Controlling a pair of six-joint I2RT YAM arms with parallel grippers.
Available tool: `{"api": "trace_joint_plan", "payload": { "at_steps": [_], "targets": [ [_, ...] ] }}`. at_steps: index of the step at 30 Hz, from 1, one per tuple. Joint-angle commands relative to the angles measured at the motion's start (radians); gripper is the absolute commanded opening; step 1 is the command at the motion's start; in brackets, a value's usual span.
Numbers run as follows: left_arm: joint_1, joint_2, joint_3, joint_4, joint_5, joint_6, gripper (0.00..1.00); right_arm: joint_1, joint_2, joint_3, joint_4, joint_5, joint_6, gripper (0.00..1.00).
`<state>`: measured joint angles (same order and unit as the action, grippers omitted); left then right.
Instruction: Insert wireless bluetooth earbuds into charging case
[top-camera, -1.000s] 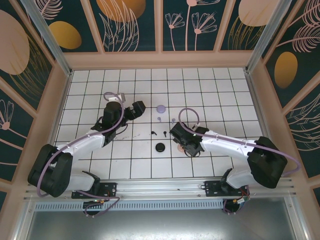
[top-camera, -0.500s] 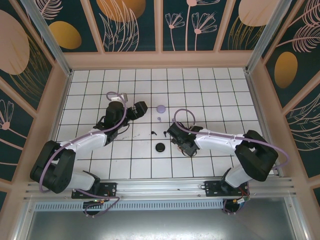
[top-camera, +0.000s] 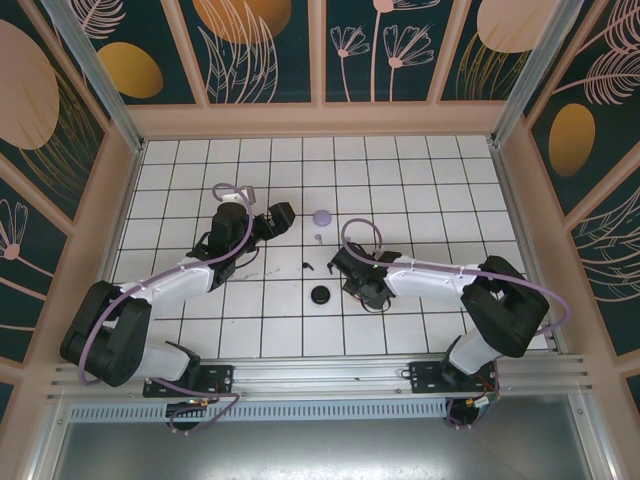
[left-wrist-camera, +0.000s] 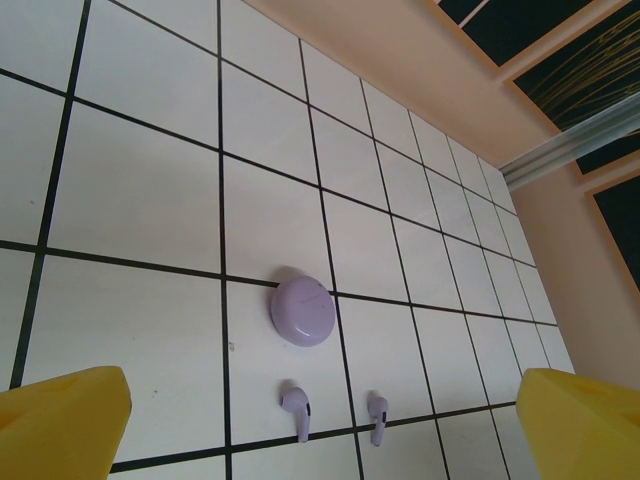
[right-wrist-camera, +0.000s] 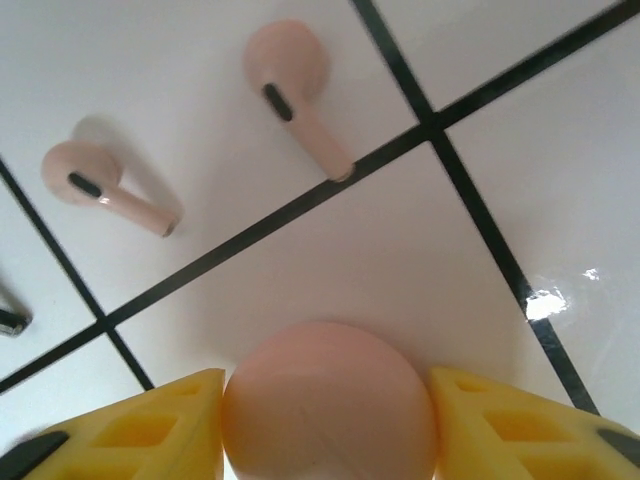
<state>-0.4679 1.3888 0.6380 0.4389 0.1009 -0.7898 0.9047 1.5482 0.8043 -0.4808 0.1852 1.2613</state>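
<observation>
A: Nearest lot?
B: Black case (top-camera: 321, 294), flat on the white tiled table (top-camera: 420, 180). At its 3 o'clock is the right gripper (top-camera: 360, 288), its yellow fingers (right-wrist-camera: 150, 430) pressed against both sides of a pink case (right-wrist-camera: 330, 400).
A: Earbuds beside it?
B: Pink earbuds (right-wrist-camera: 290, 90), two, loose on the tiles. One lies at the pink case's 12 o'clock, the other between 10 and 11. Neither touches the case or the fingers.
A: Next row out?
B: Black earbuds (top-camera: 306, 265), two, at 11 and just past 12 o'clock from the black case, apart from each other.
A: Farther?
B: Lilac earbuds (left-wrist-camera: 297, 408), two, at 6 and 5 o'clock of the lilac case (left-wrist-camera: 303, 310), near it but not touching.
A: Last entry?
B: Left gripper (top-camera: 278, 216), at the lilac case's 9 o'clock, fingers spread wide and empty.
</observation>
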Motion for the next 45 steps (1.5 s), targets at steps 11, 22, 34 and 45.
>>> {"api": "trace_joint_plan", "payload": {
  "at_steps": [11,22,34,45],
  "targets": [
    [-0.006,-0.019,0.022,0.019,0.009,0.009,0.99,0.002,0.108,0.140,-0.208,0.000,-0.434,0.43],
    [-0.006,-0.034,0.021,0.009,0.005,0.012,0.98,0.022,0.116,0.131,-0.237,-0.051,-0.574,0.51],
    [-0.006,-0.063,0.014,0.004,-0.003,0.015,0.99,0.025,-0.014,0.151,-0.286,-0.053,-0.429,0.73],
    [-0.006,-0.072,0.018,0.010,0.000,0.031,0.99,0.028,-0.055,0.150,-0.225,-0.037,-0.232,0.75]
  ]
}}
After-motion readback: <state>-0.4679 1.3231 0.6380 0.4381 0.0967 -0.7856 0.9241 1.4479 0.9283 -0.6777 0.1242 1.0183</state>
